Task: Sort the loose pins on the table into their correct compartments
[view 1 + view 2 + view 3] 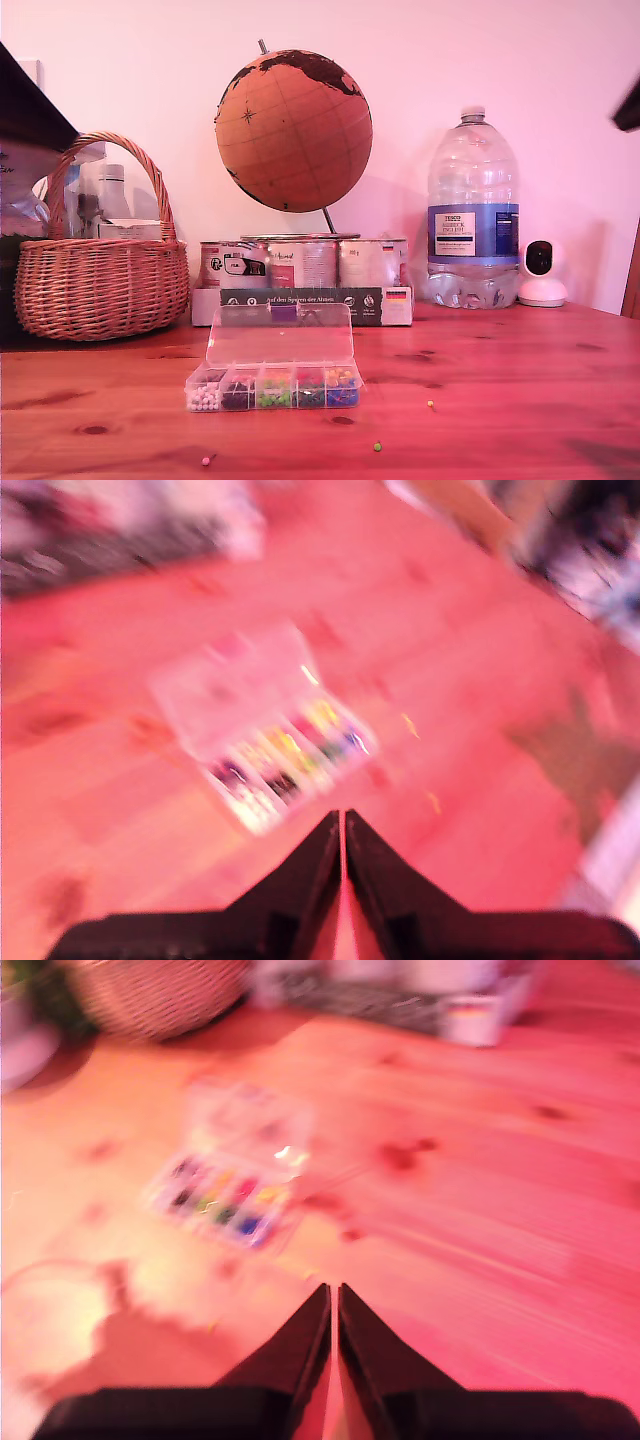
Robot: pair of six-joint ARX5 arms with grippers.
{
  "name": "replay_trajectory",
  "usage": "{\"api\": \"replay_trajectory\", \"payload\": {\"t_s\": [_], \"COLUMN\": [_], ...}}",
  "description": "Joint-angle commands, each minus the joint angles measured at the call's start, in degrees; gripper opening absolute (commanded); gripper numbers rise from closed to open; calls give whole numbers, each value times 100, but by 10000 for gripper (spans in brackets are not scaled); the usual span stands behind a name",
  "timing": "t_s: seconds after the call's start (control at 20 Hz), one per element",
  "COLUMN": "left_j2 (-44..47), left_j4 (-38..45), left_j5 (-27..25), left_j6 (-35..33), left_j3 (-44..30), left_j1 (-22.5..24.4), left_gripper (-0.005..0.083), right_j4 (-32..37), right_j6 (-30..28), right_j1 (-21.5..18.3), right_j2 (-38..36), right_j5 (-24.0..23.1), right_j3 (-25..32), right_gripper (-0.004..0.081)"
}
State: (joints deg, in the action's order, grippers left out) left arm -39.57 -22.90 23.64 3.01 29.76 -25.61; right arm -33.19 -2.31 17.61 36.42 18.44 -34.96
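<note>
On the wooden table (500, 370) stands the clear box (275, 388) with its lid (280, 333) raised; its compartments show white, dark, green, red and blue-yellow clusters. Three loose pins lie in front of it: pink (207, 460), green (377, 446) and yellow-green (431, 404). Both wrist views are blurred. My first gripper (342, 825) is shut with nothing in it, high above the box (275, 740). My second gripper (333, 1295) is also shut and empty, above the table short of the box (225, 1195). My first gripper shows in the exterior view.
A wicker basket (100, 270) stands at the exterior view's left. Behind the box are tins on a carton (305, 290), a globe (293, 130), a large water bottle (472, 215) and a small white camera (541, 272). Dark shapes cut the exterior view's upper corners.
</note>
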Motion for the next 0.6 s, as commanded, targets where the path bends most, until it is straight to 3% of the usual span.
{"api": "replay_trajectory", "payload": {"t_s": [0.0,0.1,0.25,0.55], "left_j2": [-201,-505,-1001,-1899], "left_j4": [-96,-328,-796,-1340], "left_j5": [37,35,37,-179], "left_j6": [-334,-708,-997,-1447], "left_j3": [203,398,686,1156], "left_j1": [-138,-319,-601,-1172], "left_gripper": [-21,-21,-21,-21], "right_j4": [107,387,197,-415], "right_j6": [-50,358,367,-656], "right_j1": [212,310,494,1084], "right_j2": [103,136,254,1095], "right_j5": [153,275,313,398], "right_j3": [-74,-83,-116,-116], "right_gripper": [-13,-13,-13,-13]}}
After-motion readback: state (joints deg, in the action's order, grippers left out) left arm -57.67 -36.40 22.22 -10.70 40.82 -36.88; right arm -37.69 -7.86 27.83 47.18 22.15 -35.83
